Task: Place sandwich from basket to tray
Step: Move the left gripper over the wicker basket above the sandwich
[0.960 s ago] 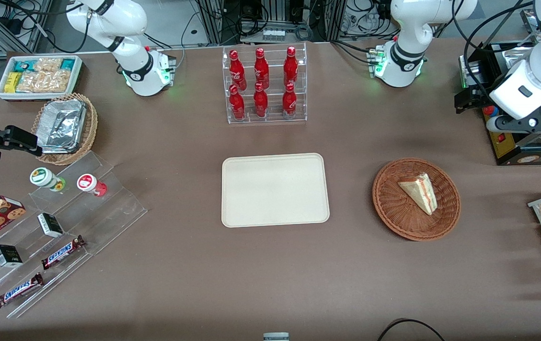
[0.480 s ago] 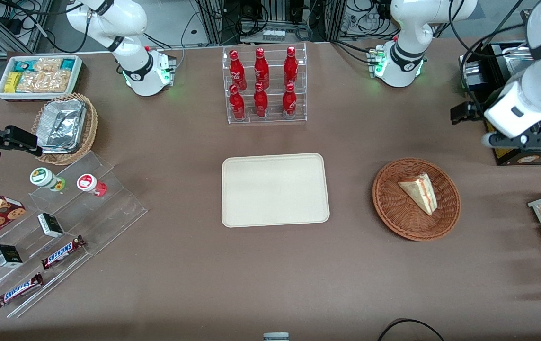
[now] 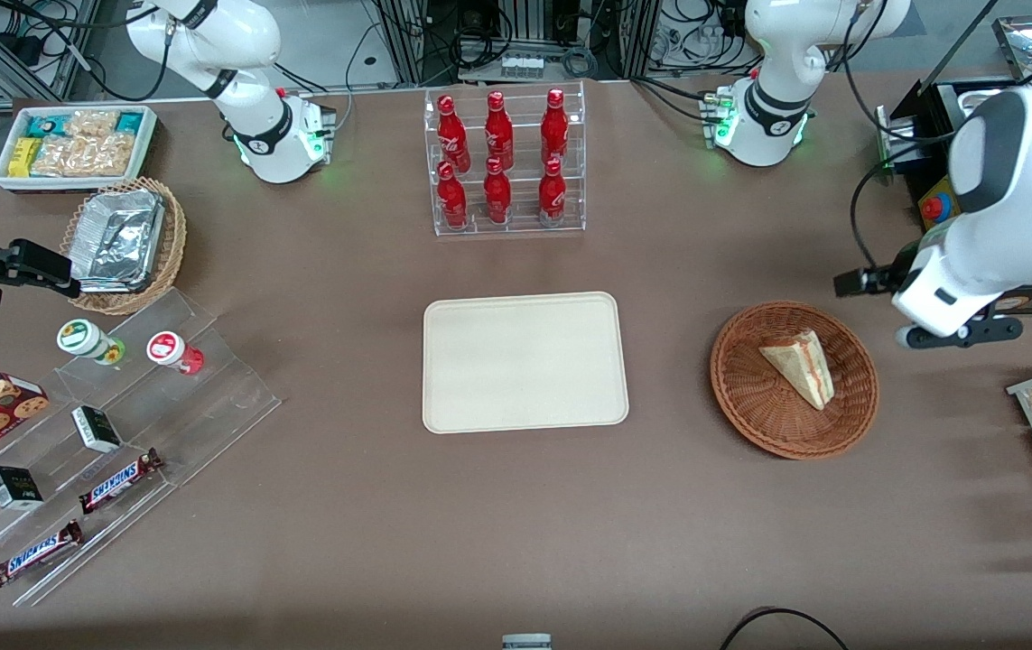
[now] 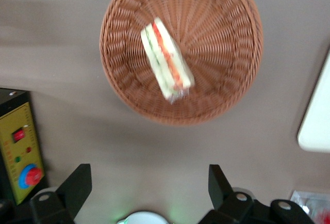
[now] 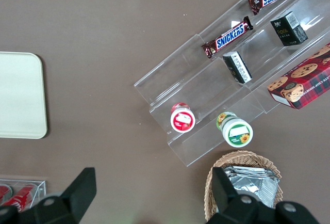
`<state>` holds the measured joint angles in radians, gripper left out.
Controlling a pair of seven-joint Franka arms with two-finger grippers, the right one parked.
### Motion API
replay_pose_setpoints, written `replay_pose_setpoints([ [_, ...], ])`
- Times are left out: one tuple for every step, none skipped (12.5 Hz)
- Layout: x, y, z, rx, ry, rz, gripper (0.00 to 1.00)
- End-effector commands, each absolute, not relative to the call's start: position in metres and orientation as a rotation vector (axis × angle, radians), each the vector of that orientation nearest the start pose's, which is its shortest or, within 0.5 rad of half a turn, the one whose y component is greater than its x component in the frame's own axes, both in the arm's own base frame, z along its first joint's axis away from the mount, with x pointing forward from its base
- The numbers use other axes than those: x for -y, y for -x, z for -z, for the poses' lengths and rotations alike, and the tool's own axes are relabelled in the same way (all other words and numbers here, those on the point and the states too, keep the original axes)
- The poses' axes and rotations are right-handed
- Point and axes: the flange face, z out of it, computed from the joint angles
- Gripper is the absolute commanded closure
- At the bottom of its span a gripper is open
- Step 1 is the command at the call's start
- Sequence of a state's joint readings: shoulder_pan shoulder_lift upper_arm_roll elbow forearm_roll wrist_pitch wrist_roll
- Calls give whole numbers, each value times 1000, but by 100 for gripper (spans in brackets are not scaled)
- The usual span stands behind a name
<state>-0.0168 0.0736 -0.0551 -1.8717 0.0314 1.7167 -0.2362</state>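
While the end effector (image 4: 149, 190) comes down with its fingers wide apart, probably above the table, the sandwich (image 4: 166, 60) lies ahead in the basket (image 4: 227, 87), turned slantwise.

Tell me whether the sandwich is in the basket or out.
In: the sandwich lies in the basket. The open claw hangs above the table beside it.

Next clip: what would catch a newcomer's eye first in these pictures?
Probably the sandwich, a pale wedge lying in the reddish-brown basket toward the working arm's end of the table, with the bare cream tray beside it at mid-table. The gripper hangs open above the table just off the basket's rim, holding nothing. The rack of red bottles stands farther from the front camera than the tray.
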Motion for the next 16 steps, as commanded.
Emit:
replay_pose_setpoints([
  [42, -550, -433, 465, 3047, -238, 0],
  [46, -551, -420, 573, 3026, -225, 0],
  [50, -555, -414, 719, 3001, -179, 0],
  [52, -556, -408, 833, 2970, -164, 0],
  [52, -558, -397, 910, 2941, -172, 0],
  [52, -559, -389, 927, 2933, -178, 0],
  [53, -560, -381, 928, 2938, -168, 0],
  [53, -558, -370, 936, 2944, -140, 0],
  [52, -554, -359, 947, 2953, -104, 0],
  [52, -549, -346, 963, 2952, -90, 0],
  [52, -548, -337, 982, 2950, -80, 0],
  [52, -545, -326, 981, 2949, -87, 0],
  [52, -543, -321, 983, 2948, -89, 0],
  [51, -540, -316, 984, 2943, -104, 0],
  [51, -539, -314, 981, 2943, -109, 0],
  [50, -537, -310, 980, 2938, -119, 0],
])
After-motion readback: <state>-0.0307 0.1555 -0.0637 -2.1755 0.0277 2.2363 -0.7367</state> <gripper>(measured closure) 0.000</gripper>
